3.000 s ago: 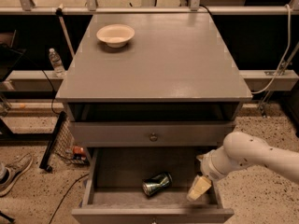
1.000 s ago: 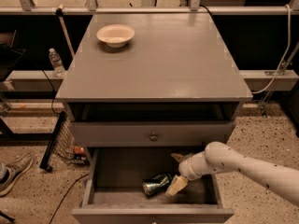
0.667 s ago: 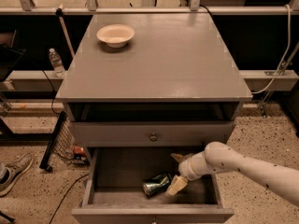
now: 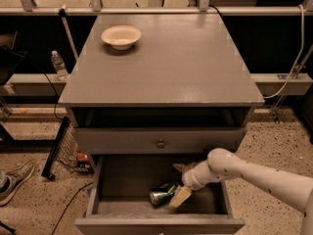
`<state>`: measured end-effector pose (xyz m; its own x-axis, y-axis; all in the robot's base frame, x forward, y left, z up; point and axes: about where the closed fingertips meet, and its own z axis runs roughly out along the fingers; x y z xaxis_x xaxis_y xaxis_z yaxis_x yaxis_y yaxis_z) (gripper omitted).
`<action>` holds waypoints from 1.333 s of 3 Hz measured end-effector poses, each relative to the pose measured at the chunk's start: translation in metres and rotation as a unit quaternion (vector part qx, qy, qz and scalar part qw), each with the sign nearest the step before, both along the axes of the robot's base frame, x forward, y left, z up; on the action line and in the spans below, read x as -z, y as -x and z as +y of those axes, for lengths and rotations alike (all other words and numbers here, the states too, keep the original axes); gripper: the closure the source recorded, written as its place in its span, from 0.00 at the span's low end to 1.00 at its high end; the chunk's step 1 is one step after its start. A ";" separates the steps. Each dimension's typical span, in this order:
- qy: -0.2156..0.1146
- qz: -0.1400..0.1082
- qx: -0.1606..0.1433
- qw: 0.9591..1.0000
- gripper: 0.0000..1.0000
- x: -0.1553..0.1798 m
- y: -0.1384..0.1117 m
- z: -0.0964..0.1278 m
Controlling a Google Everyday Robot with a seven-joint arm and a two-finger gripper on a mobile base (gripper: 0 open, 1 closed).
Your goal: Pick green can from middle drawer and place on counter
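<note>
The green can lies on its side on the floor of the open middle drawer, near the front wall. My gripper is down inside the drawer at the can's right end, reaching in from the right on a white arm. It is open: a pale finger rests against the can's near right side and a darker finger stands behind it. The can's right end sits roughly between them. The counter spreads above.
A cream bowl sits at the counter's back left. A shut drawer front with a round knob hangs just above the open drawer. On the floor to the left are a black rack and a shoe, with a water bottle on a grey ledge behind.
Since three seconds ago my gripper has moved left across the drawer to the can's right end. Over the last second it has barely shifted, and the can lies where it was.
</note>
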<state>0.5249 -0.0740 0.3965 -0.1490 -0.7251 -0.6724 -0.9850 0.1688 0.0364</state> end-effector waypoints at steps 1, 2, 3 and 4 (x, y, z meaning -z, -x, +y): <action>-0.001 -0.002 -0.029 1.000 0.00 0.007 0.000 0.013; -0.006 -0.003 -0.056 0.998 0.00 0.014 0.000 0.025; -0.010 -0.007 -0.070 0.997 0.15 0.016 0.001 0.031; -0.011 -0.012 -0.075 0.997 0.39 0.015 0.002 0.033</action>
<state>0.5225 -0.0412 0.3814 -0.0241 -0.7234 -0.6901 -0.9997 0.0186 0.0154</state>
